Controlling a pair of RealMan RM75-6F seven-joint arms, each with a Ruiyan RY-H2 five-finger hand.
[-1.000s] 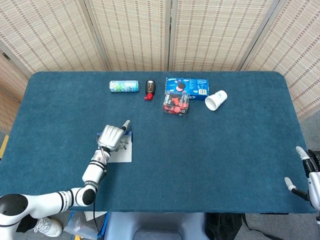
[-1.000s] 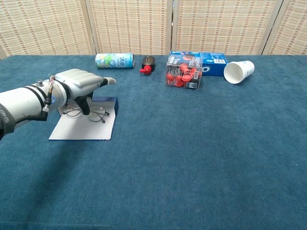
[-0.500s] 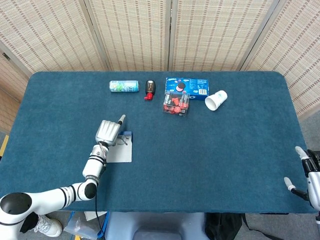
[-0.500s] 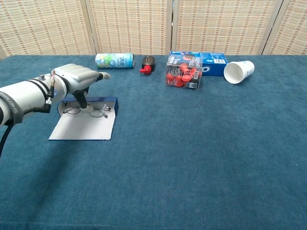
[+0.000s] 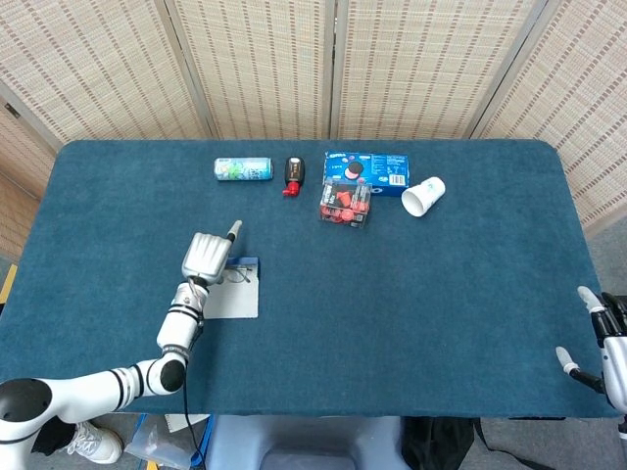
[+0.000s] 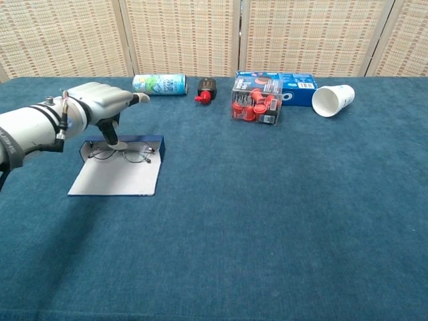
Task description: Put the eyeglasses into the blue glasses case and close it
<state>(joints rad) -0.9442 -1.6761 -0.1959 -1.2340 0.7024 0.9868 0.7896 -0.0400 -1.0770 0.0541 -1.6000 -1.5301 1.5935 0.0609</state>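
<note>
While left hand [image 6: 100, 103] hovers over back edge of open blue glasses case [image 6: 119, 172], one finger points forward, thumb hangs down toward eyeglasses [image 6: 124, 156], rest curled; holds nothing. Eyeglasses lie folded in case's rear tray; white-lined lid flat in front of tray, case unclosed. Well behind case: green can [image 6: 159, 84] on its side, black-and-red object [image 6: 206, 88], clear box of red pieces [image 6: 256, 107], blue cookie box [image 6: 291, 87], tipped paper cup [image 6: 332, 99]. Right hand [image 5: 600, 342] far right of case, at table edge, fingers apart, empty.
</note>
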